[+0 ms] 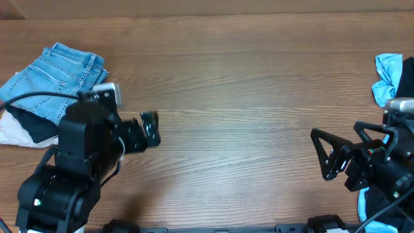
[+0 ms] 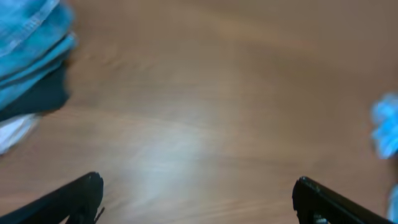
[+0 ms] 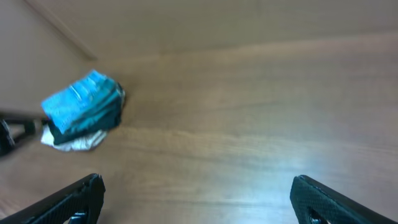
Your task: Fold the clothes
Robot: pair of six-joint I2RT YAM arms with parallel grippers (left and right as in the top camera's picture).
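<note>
The light-blue jeans (image 1: 55, 77) lie folded at the table's far left, on top of a pile. They also show at the top left of the left wrist view (image 2: 31, 43) and small at the left of the right wrist view (image 3: 78, 102). My left gripper (image 1: 150, 128) is open and empty over bare wood, to the right of the pile; its fingers are spread wide in its own view (image 2: 199, 199). My right gripper (image 1: 323, 155) is open and empty at the right side of the table, fingers wide apart (image 3: 198, 199), far from the jeans.
Under the jeans lie a dark navy top (image 1: 32, 126) and a white garment (image 1: 13, 133). A bright sky-blue cloth (image 1: 390, 74) sits at the far right edge, also in the left wrist view (image 2: 387, 127). The wooden table (image 1: 246, 97) spans the middle.
</note>
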